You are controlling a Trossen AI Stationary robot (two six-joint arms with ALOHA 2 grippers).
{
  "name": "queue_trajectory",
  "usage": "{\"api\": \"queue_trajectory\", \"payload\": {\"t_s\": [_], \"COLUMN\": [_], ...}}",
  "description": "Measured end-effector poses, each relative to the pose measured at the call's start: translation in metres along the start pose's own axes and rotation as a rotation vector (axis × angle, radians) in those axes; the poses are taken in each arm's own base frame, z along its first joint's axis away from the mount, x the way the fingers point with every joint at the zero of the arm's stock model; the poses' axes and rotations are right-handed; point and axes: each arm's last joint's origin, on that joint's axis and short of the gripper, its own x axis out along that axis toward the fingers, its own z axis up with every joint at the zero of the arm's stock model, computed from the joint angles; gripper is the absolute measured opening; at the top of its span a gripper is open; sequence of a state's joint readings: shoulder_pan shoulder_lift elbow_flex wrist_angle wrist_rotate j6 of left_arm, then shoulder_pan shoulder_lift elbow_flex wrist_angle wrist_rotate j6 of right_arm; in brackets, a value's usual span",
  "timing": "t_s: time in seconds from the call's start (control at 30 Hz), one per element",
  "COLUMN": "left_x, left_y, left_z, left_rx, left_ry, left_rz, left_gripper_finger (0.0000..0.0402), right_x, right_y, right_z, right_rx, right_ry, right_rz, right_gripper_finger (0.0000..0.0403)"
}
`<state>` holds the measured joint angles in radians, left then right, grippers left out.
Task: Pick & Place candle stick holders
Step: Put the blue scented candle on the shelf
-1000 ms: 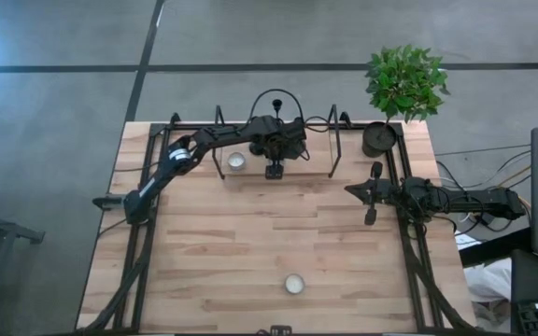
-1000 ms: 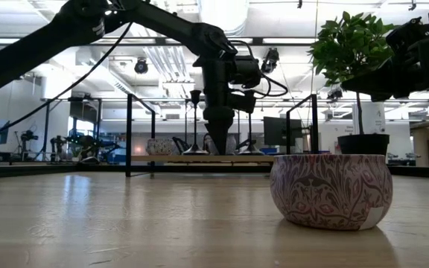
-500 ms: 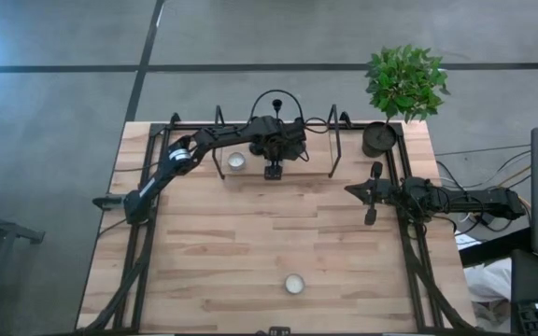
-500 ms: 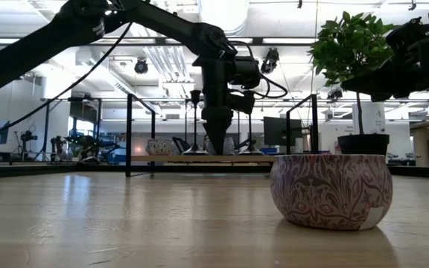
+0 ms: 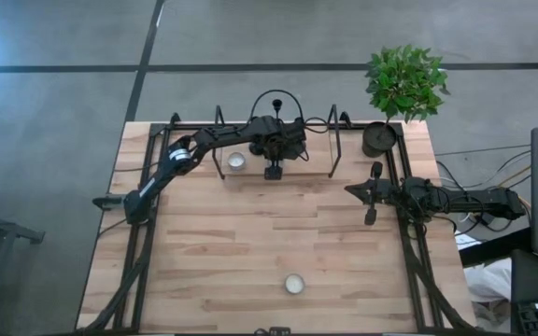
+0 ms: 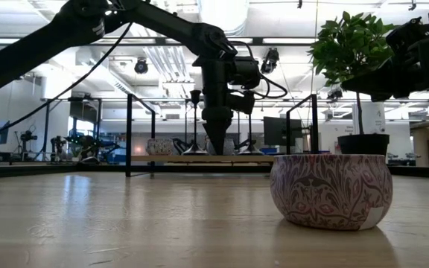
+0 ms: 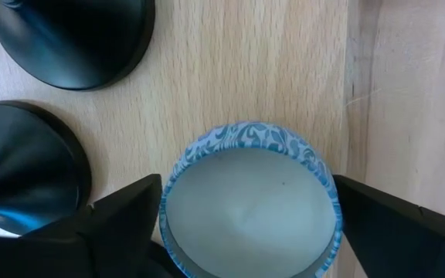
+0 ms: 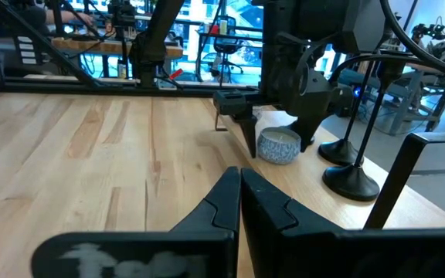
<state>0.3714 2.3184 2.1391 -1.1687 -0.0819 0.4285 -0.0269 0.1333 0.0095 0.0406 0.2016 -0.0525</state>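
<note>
A light wooden plank table (image 5: 250, 243) fills the foreground. Nearest stands a small patterned candle cup (image 6: 331, 190). Farther back, the left gripper (image 7: 246, 224) points down over a blue-patterned candle (image 7: 249, 197), its fingers spread wide to either side without touching it. Two black candle stick holders (image 7: 72, 35) stand just beside that candle near the far edge. The right gripper (image 8: 238, 193) hovers at the right edge, fingers pressed together, empty. Beyond sit a potted plant (image 5: 404, 82) and a bright workshop with desks.
</note>
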Motion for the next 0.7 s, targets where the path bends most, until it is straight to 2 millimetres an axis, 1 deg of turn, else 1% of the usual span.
{"api": "queue_trajectory", "payload": {"t_s": [0.23, 0.5, 0.7], "left_x": [-0.0002, 0.0008, -0.0063], "left_y": [-0.0018, -0.0041, -0.0054], "left_z": [0.0007, 0.002, 0.0053], "left_rx": [0.005, 0.012, 0.02], "left_ry": [0.0, -0.003, -0.018], "left_rz": [-0.003, -0.014, -0.008], "left_gripper_finger": [0.0398, 0.04, 0.0399], "right_x": [0.0, 0.0, 0.0], "right_y": [0.0, 0.0, 0.0], "right_z": [0.0, 0.0, 0.0], "right_rx": [0.0, 0.0, 0.0], "right_ry": [0.0, 0.0, 0.0], "right_rz": [0.0, 0.0, 0.0], "right_gripper_finger": [0.0008, 0.0008, 0.0008]}}
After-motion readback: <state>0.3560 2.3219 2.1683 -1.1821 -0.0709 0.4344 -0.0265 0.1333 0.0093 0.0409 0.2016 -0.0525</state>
